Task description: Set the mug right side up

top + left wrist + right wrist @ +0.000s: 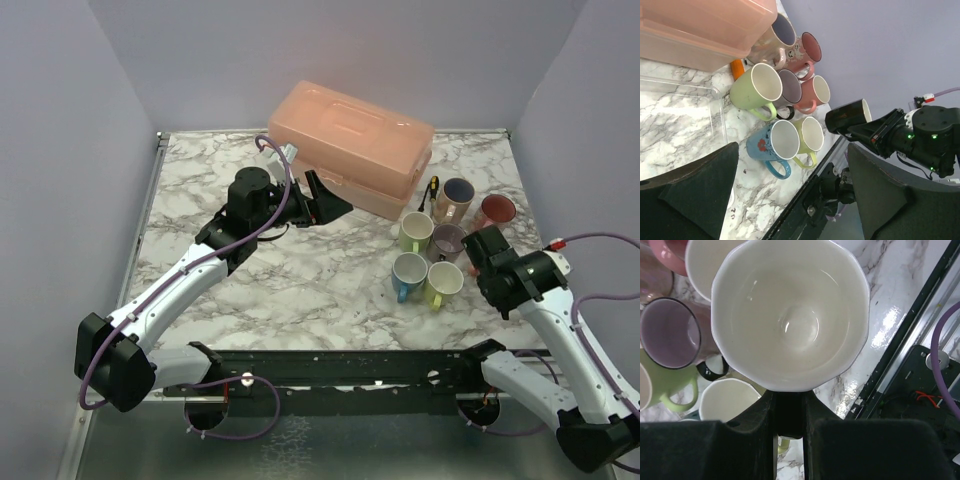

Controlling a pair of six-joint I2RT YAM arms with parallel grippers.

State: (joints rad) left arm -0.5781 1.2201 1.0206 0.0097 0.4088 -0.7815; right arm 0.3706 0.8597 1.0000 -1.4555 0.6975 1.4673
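Right gripper (pixel 789 412): clamped on mug (pixel 846 116) handle, lifted, right of box (pixel 350 145).
Left gripper (pixel 328 203): jaws wide, empty, just before box.
Other mugs (pixel 430 255): clustered right of box.

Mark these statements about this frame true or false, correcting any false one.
1. The right tool is shut on the black mug. True.
2. The left tool is shut on the blue mug. False: it is open and holds nothing, hanging near the peach box.
3. The black mug is white inside. True.
4. The peach box sits at the near edge, between the arm bases. False: it sits at the far side of the table.
5. The blue mug is upside down. False: it stands with its opening up, beside the yellow-green mug.
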